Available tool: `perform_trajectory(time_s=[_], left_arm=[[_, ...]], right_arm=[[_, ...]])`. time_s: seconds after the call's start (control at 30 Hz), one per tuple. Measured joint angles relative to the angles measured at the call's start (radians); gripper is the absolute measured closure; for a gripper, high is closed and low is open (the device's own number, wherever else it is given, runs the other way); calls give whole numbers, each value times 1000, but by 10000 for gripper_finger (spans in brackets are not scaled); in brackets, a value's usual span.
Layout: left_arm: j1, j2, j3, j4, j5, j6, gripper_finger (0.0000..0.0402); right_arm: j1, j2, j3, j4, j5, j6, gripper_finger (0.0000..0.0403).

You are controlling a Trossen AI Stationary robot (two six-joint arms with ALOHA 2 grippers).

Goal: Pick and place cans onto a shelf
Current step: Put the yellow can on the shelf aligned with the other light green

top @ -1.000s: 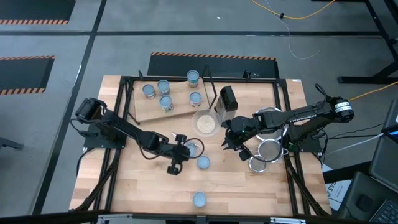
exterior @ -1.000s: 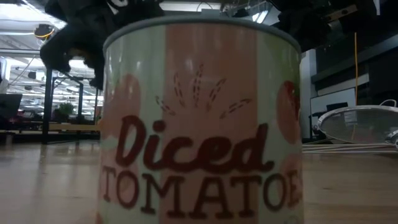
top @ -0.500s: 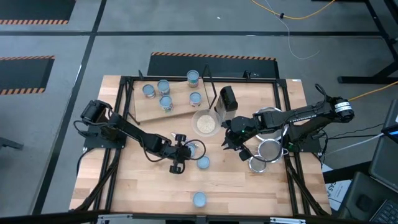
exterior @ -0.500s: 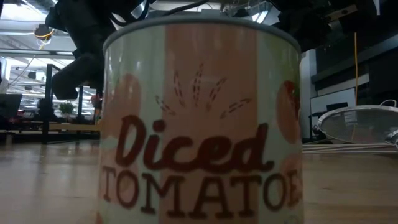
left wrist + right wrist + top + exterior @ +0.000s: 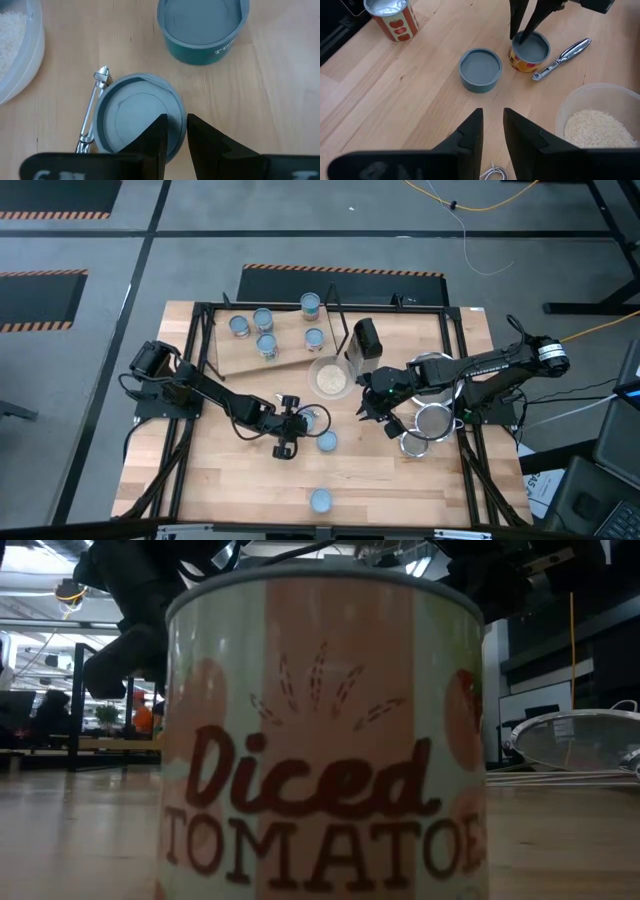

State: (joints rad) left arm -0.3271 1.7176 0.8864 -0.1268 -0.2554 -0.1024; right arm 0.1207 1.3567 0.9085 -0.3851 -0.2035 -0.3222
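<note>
While four cans are already sitting on the shelf [image 5: 228, 358] at the table's far left, with a fifth can [image 5: 310, 304] standing at its far corner, the picking step is getting under way again near the table's middle. The left gripper [image 5: 300, 421] is reaching down onto the yellow-labelled can [image 5: 530, 50], its fingers [image 5: 156, 137] drawn close with one tip inside the rim and the other outside, so it appears to be pinching the can's wall. A metal tool [image 5: 92, 115] is lying just beside that can, and a teal can [image 5: 202, 30] is standing near it. Nearer the front edge, the diced tomatoes can [image 5: 320, 730] is waiting alone. Further right, past the bowl of rice [image 5: 330, 377], the right gripper [image 5: 375, 406] is hovering over bare wood, fingers slightly parted and holding nothing, with the strainers [image 5: 430, 422] beyond it. Next, I judge, the left arm is needing a straight lift clear of the tool, then a carry back to a free spot on the shelf.
</note>
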Motion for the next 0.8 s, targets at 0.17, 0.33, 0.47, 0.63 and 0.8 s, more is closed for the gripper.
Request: perform_trajectory(time_s=[0.17, 0.33, 0.47, 0.63, 0.8], left_arm=[[0, 0, 0, 1, 6, 0, 335], [0, 0, 0, 2, 7, 0, 347], [0, 0, 0, 3, 7, 0, 371], [0, -1, 0, 3, 6, 0, 396], [0, -1, 0, 3, 6, 0, 389]], right_arm=[[0, 0, 0, 0, 0, 0, 322], [0, 0, 0, 0, 0, 0, 322], [0, 0, 0, 0, 0, 0, 322], [0, 0, 0, 0, 0, 0, 322], [0, 0, 0, 0, 0, 0, 322]])
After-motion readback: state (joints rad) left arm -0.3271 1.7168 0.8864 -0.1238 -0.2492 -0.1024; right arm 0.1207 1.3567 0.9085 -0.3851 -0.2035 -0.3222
